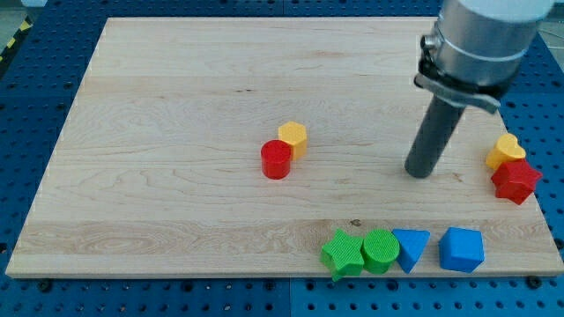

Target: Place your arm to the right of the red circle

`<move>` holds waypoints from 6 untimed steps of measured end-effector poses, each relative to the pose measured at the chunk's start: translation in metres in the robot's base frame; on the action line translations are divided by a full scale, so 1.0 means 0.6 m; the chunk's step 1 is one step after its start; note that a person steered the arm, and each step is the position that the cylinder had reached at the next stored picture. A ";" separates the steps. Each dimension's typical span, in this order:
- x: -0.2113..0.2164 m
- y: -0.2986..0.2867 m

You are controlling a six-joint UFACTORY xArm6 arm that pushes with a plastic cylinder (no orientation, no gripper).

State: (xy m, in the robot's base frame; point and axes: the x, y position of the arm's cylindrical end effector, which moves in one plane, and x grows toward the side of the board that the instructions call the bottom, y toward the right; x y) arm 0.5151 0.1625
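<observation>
The red circle (276,159) lies near the middle of the wooden board (176,106). A yellow hexagon block (293,138) touches it on its upper right. My tip (419,173) rests on the board well to the right of the red circle, with a wide gap between them. The rod rises from the tip toward the view's top right.
A yellow heart block (505,151) and a red star block (516,180) sit at the right edge. Along the view's bottom lie a green star (342,254), a green circle (380,251), a blue triangle (411,247) and a blue cube (462,249).
</observation>
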 end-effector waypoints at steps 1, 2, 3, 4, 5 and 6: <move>0.038 -0.024; 0.018 -0.074; 0.013 -0.096; 0.021 -0.143; 0.011 -0.221; -0.030 -0.249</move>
